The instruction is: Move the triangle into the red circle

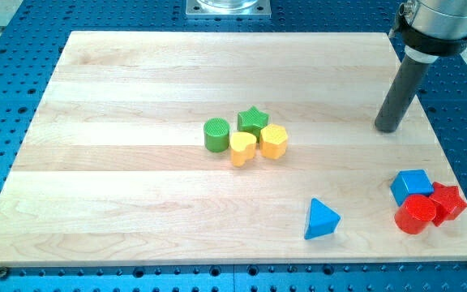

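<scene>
**Ana:** Nearest the view's bottom sits the blue triangle (pixel 322 220), lying flat on the wooden board (pixel 136 211), right of centre and close to the lower edge.

**Ben:** And the red circle?

**Ana:** It's the red cylinder (pixel 416 215), to the triangle's right, near the board's lower right corner. A clear strip of wood lies between the two, so they are apart.

**Ben:** What's packed around it?

**Ana:** A blue cube (pixel 411 186) touches it from the view's top, and a red star (pixel 447 201) presses against its right side.

**Ben:** Where is the rod?

**Ana:** My tip (pixel 388 128) rests on the board near the right edge, in the upper half, well above that red-and-blue group and far from the triangle. As for a claw, none shows; the arm ends in a plain dark rod, so nothing is gripped.

**Ben:** Anything in the middle?

**Ana:** Four blocks huddle together: a green cylinder (pixel 216 135) at the left, a green star (pixel 252 121) at the top, a yellow heart (pixel 243 148) at the bottom and a yellow hexagon (pixel 273 141) at the right, each touching its neighbours
</scene>
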`<action>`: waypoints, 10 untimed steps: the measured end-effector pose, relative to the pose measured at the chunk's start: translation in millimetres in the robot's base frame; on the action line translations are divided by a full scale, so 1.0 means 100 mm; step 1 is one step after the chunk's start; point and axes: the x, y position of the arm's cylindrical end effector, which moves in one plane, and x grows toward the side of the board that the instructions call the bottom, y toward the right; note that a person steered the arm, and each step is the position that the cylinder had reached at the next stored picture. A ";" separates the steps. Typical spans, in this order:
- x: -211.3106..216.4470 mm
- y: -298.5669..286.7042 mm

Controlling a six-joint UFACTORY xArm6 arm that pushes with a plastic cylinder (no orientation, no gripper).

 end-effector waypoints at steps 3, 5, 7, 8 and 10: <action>0.00 -0.02; 0.52 -0.72; 1.05 -1.22; 1.12 -1.33; 1.53 -1.74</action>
